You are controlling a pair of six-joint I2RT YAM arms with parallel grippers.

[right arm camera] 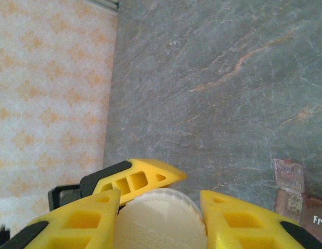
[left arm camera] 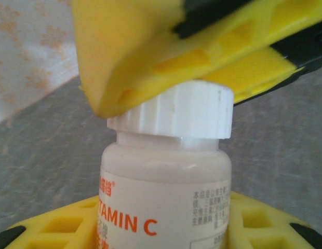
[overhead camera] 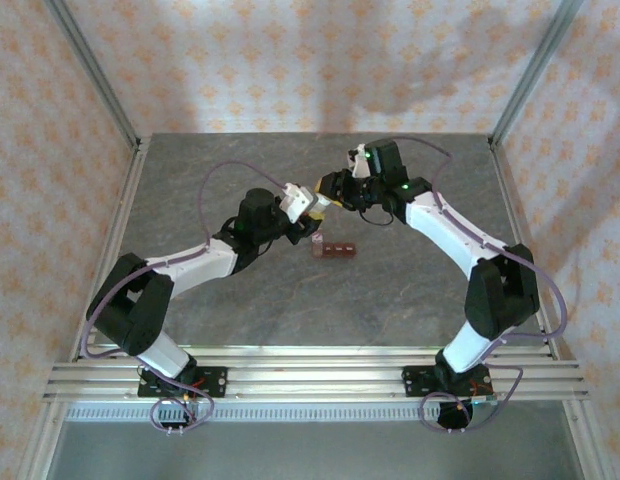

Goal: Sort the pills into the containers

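Note:
A white bottle [left arm camera: 166, 202] with orange "VITAMIN C" lettering stands upright between the yellow fingers of my left gripper [left arm camera: 166, 231], which is shut on its body. My right gripper [right arm camera: 160, 207] is shut on the bottle's ribbed white cap [right arm camera: 158, 220], one finger on each side; in the left wrist view its fingers [left arm camera: 150, 67] press on the cap [left arm camera: 174, 111] from above. The two grippers [overhead camera: 315, 203] [overhead camera: 338, 190] meet above the table's middle. The containers [overhead camera: 335, 249], a dark red-brown strip of compartments, lie on the table just in front of them. The pills are hidden.
The grey stone-patterned table [overhead camera: 390, 290] is ringed by patterned walls and metal posts [overhead camera: 95, 75]. One end of the containers [right arm camera: 291, 189] shows at the lower right of the right wrist view. The left gripper's finger [right arm camera: 140, 179] sits behind the cap.

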